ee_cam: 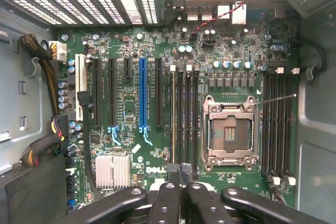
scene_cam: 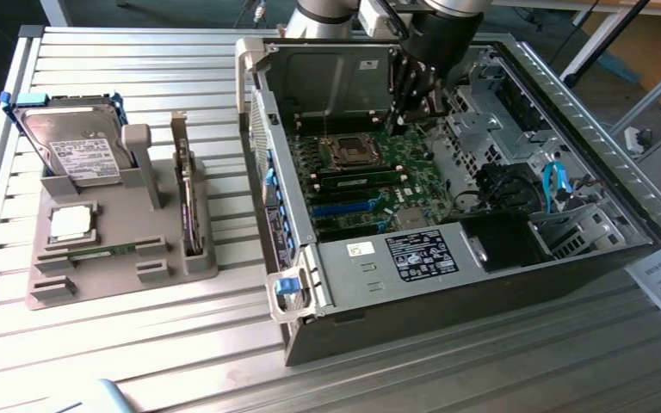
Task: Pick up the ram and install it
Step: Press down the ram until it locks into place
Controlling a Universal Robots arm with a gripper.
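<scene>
The gripper (ee_cam: 180, 171) was seen inside the open computer case (scene_cam: 348, 274), its fingers pressed together over the motherboard (ee_cam: 128, 115). The ram (ee_cam: 173, 119) was found standing on edge in a slot beside the processor socket (ee_cam: 229, 132), one end near the fingertips; contact could not be determined.

White letters "DELL" (ee_cam: 156, 170) stand on the green motherboard (ee_cam: 236, 51), near the processor socket (ee_cam: 229, 132). Print on the power supply label (scene_cam: 422, 255) and hard drive label (scene_cam: 82, 157) is unreadable.
</scene>
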